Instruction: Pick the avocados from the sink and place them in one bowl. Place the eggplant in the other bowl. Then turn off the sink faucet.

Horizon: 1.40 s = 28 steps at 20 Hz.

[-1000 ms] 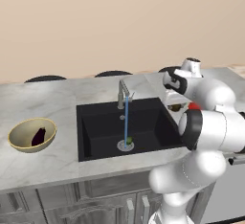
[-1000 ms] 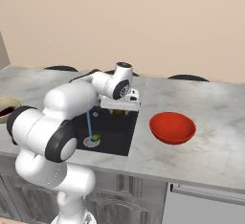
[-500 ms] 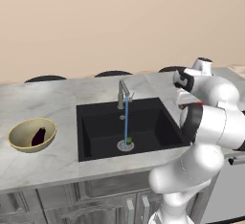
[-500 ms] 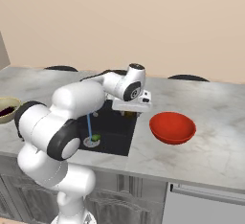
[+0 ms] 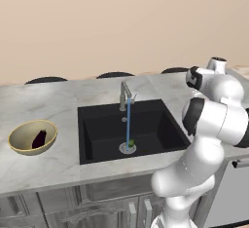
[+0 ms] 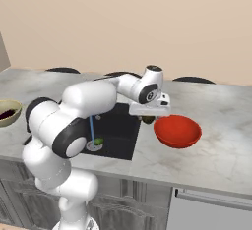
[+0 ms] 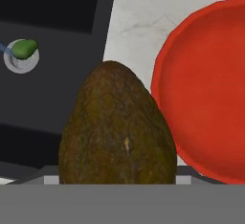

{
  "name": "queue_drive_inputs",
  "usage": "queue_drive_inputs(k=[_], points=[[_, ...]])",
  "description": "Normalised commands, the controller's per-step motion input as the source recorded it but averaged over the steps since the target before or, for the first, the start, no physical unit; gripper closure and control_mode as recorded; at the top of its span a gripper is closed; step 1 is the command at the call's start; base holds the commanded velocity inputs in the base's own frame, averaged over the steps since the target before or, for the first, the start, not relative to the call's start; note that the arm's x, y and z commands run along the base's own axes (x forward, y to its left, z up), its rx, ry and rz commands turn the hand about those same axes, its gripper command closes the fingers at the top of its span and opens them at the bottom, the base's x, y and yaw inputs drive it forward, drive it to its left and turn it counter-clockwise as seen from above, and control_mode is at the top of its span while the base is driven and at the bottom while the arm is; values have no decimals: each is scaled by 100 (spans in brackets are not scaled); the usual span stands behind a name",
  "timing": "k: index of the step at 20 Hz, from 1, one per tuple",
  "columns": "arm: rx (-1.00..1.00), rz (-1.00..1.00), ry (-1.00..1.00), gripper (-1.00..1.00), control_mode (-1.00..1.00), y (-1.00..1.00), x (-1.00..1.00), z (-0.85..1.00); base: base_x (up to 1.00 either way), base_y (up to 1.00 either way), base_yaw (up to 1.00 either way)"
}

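Far to the end effector's left on the grey marble surface (image 5: 63,161), the tan bowl (image 5: 32,137) holds the dark purple eggplant (image 5: 40,138). Nearer, still to the left and lower, lies the black sink (image 5: 104,127), where the grey faucet (image 5: 125,95) pours a thin blue stream (image 5: 128,122) onto the round silver drain (image 5: 127,147); the bright green avocado (image 7: 24,49) rests at the drain, touching the foot of the stream.

Past the sink's right edge, the white arm's end effector (image 6: 149,118) hangs above the marble, clamped on the darker olive-brown avocado (image 7: 117,132). In the hand view the fruit stands narrow end away from the camera, the fingertips showing on either side of its base; in the right base view it shows as a dark lump under the hand. It sits over the strip of marble between the sink rim and the glossy red bowl (image 6: 177,131), which stands just beside the end effector on its right, its near rim close to the held fruit.
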Motion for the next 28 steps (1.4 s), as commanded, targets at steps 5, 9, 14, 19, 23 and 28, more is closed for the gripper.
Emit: queue_drive_inputs(k=[5,9,14,19,23,28], points=[[-3,0,0,100,-100,-56,0,0,0,0,0],[-1,0,0,100,-100,-53,1,0,0,0,0],[0,0,2,100,-100,-42,4,-4,0,0,0],[0,0,0,100,-100,-28,16,-16,0,0,0],[0,0,0,100,-100,-3,19,-24,0,0,0],[0,0,0,100,-100,0,22,-27,0,0,0]])
